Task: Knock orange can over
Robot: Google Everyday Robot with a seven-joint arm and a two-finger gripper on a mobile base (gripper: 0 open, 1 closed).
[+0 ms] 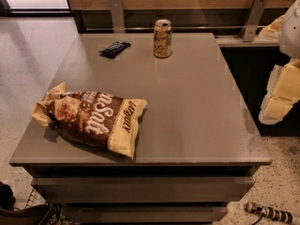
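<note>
The can [162, 39] stood untouched by the counter's [197, 125] far edge, since the pincer [280, 97] (spread or not, I couldn't tell) hung past the right edge.

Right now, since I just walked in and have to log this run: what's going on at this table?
Nothing is being touched at this moment. The can stands upright near the far edge of the table. A dark wrapper lies beside it, to the left in this view, and a chip bag lies flat at the near left. The gripper is at the right edge of the view, off the table's side and well apart from the can. The knock is not yet done.
</note>
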